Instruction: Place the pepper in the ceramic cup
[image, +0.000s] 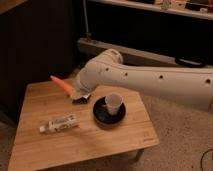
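The orange pepper (61, 83) is held above the wooden table (100, 145), pointing up and to the left. My gripper (77, 94) is shut on its lower end, just left of the black bowl. The white ceramic cup (113, 104) stands upright inside the black bowl (101, 116), to the right of the gripper and apart from it. My white arm (150, 80) reaches in from the right above the cup.
A white tube with a label (59, 123) lies on the table in front of the gripper, to the left of the bowl. Dark cabinets and a low ledge stand behind the table. The table's front edge is near the frame's bottom.
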